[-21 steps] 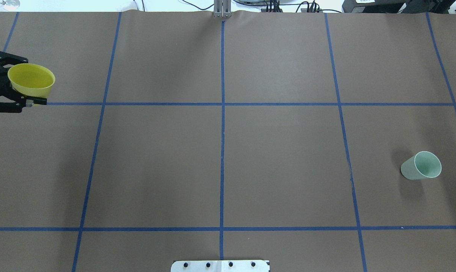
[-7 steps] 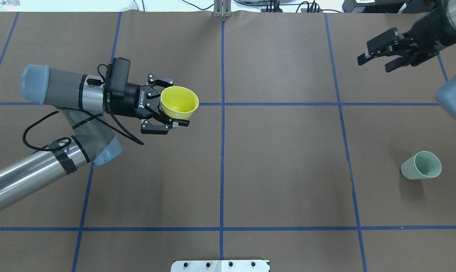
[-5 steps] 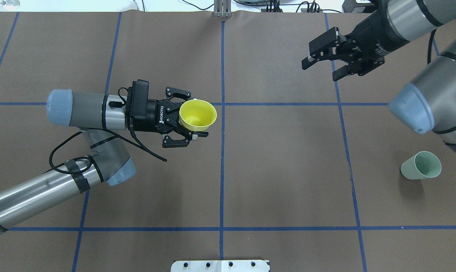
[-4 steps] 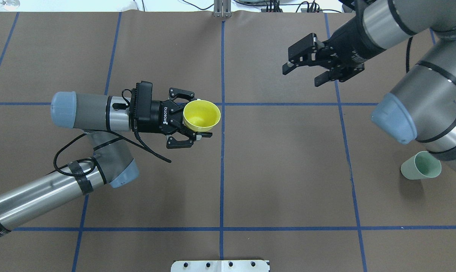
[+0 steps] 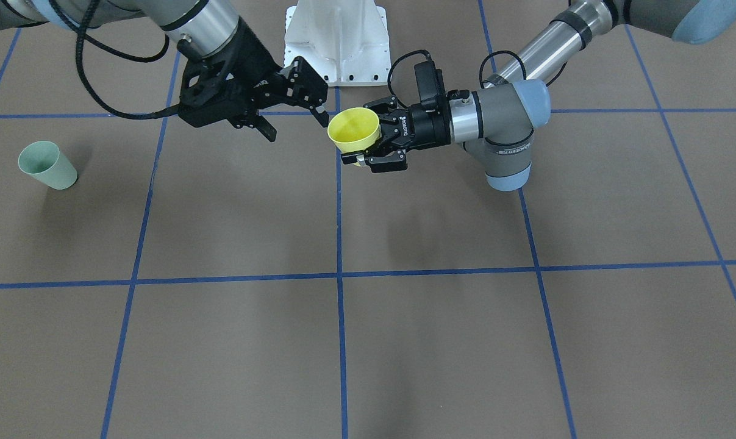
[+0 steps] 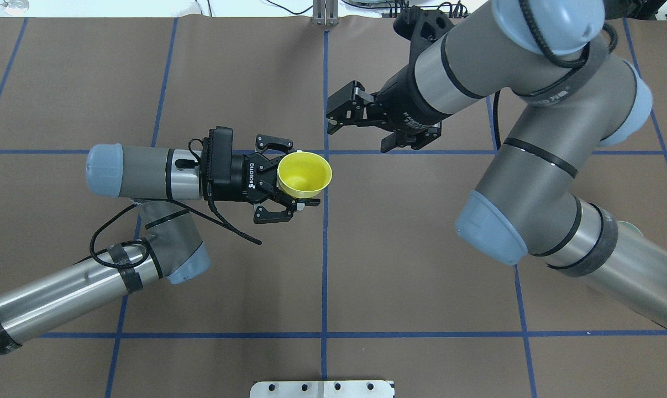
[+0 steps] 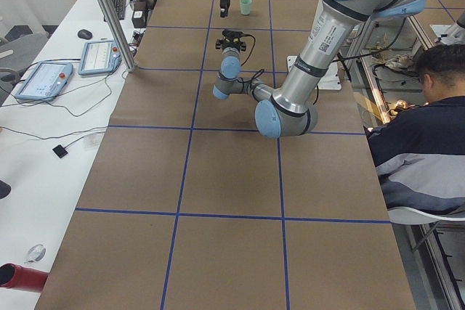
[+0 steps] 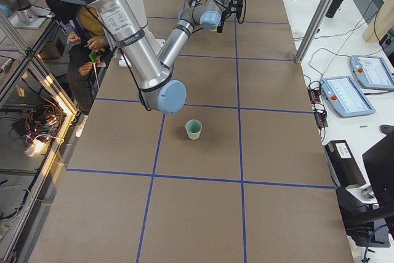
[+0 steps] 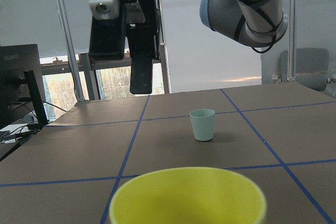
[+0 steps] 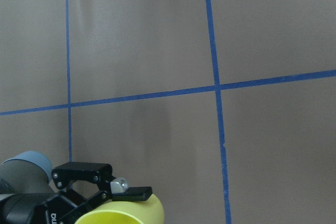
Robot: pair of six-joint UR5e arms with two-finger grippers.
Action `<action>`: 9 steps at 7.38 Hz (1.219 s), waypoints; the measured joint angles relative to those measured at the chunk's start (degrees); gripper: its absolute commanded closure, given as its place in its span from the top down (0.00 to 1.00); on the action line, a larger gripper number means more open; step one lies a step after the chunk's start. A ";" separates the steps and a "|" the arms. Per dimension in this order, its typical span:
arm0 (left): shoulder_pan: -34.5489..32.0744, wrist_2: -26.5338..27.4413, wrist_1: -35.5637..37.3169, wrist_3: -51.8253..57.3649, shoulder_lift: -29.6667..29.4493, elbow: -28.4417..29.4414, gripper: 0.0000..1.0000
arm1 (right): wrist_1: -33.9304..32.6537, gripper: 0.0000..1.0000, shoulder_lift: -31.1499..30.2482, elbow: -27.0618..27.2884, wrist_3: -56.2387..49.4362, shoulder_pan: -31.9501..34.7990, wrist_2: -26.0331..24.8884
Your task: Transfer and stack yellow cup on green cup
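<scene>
At the overhead frame's centre, the left gripper (image 6: 299, 178) clamped the upright yellow cup (image 6: 305, 172); the right gripper (image 6: 356, 137), spread and empty, hovered just upper-right. The green cup (image 5: 46, 164) stood far left in the front-facing view.

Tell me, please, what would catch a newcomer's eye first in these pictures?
The bright yellow cup stands out first, held above the middle of the table in the left tool. Close beside it the right tool hangs open, not touching it. Far off on the robot's right side, the pale green cup stands alone, upright.
</scene>
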 measured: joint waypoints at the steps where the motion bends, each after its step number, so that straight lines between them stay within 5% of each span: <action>1: 0.78 1.21 0.04 0.00 0.00 0.00 0.18 | -1.31 1.00 1.04 -0.73 0.12 -1.76 -1.99; 9: 1.92 3.08 0.03 0.00 0.07 0.18 0.22 | -7.12 1.00 1.49 -1.58 -1.85 -5.42 -5.74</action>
